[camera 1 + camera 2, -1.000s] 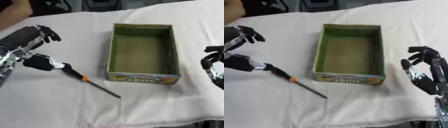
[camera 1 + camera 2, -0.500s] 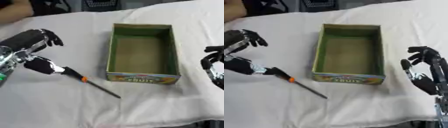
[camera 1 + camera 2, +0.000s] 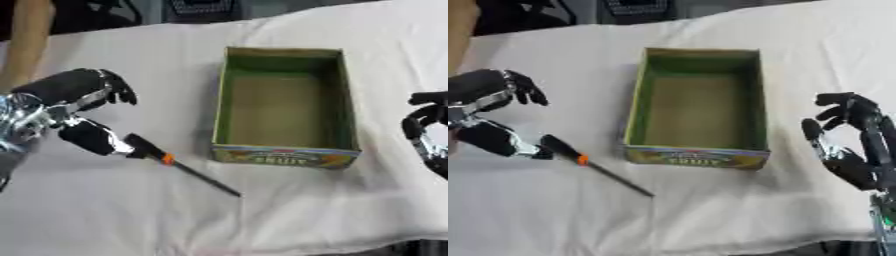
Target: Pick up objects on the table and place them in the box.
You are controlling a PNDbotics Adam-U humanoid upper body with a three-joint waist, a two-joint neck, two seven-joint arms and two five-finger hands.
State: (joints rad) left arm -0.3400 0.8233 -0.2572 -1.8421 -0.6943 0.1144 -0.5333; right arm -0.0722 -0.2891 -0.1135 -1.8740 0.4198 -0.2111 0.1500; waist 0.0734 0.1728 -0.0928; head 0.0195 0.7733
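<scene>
The left robot hand [image 3: 74, 117], left of the box [image 3: 284, 104], seemingly hangs open-fingered beside the screwdriver [image 3: 179, 164]; it should close around the handle first.

A white cloth [image 3: 289, 210] covers the whole table, creased and rumpled, with soft folds running toward six o'clock and along the near edge. At eleven o'clock a person's bare forearm [image 3: 26, 40] comes down over the cloth's far edge. Behind the table, around twelve o'clock, dark furniture [image 3: 206, 7] stands in shadow, too dim to make out.
</scene>
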